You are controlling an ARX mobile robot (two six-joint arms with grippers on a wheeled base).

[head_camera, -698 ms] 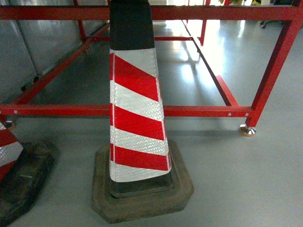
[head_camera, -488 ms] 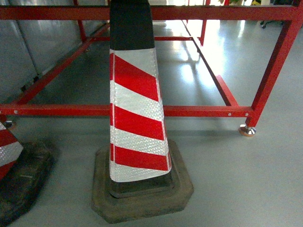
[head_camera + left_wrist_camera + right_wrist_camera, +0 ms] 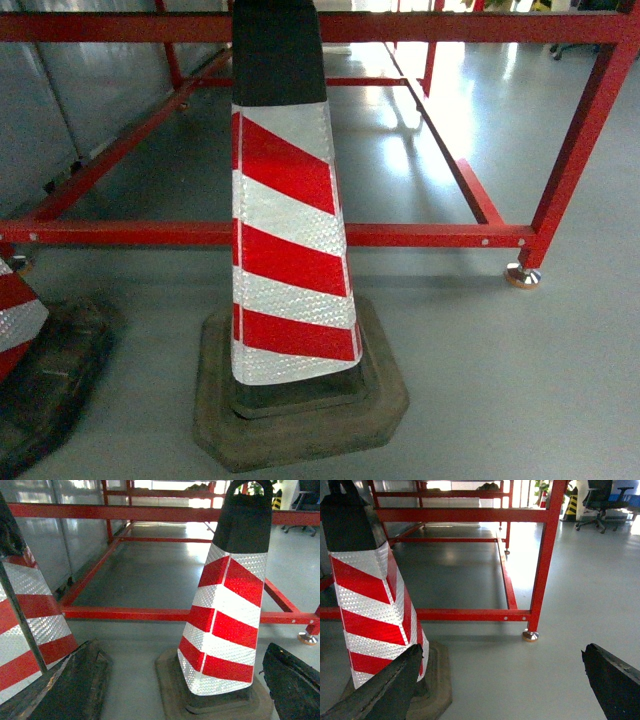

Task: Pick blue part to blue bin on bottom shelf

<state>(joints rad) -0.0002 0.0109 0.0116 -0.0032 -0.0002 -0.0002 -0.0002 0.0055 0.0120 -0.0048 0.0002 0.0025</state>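
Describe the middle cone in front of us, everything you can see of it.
The cone stands upright on the grey floor, just in front of the red frame's lower rail. It has a black top, diagonal red and white reflective stripes, and a worn, dark, octagonal base that looks like rubber. Nothing but the floor touches it. Another striped cone stands apart to its left.

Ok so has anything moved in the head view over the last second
No. The cone and the frame foot have stayed in the same place in the picture, so the camera itself has not shifted. The cone, the red frame and the second cone show no movement of their own.
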